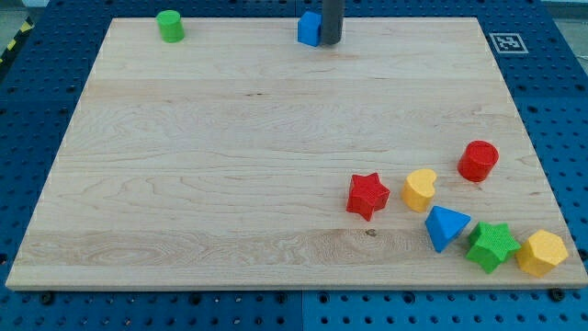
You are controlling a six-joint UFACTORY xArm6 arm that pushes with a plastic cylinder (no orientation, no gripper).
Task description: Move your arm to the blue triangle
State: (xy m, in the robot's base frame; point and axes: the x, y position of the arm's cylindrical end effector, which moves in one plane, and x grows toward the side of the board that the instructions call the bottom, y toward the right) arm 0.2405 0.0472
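A pale wooden board (230, 165) lies on a blue perforated bench, and nearly all the blocks are bunched in the corner at the view's bottom right. My tip (330, 42) stands at the view's top edge, just right of centre, touching or all but touching a blue cube (309, 28) on its left. There is no pincer here to open or close: the arm ends in a plain rod that holds nothing and can only push. The blue triangle (446, 227) lies well apart from the tip, down in that cluster, with a green star (491, 245) touching its right side, a yellow heart (420, 189) just above it and a red star (368, 195) to the left (a tight spot, so I judge a careful approach from the open left side safest). A yellow hexagon (542, 253), a red cylinder (478, 161) and a far-off green cylinder (170, 26) complete the set.
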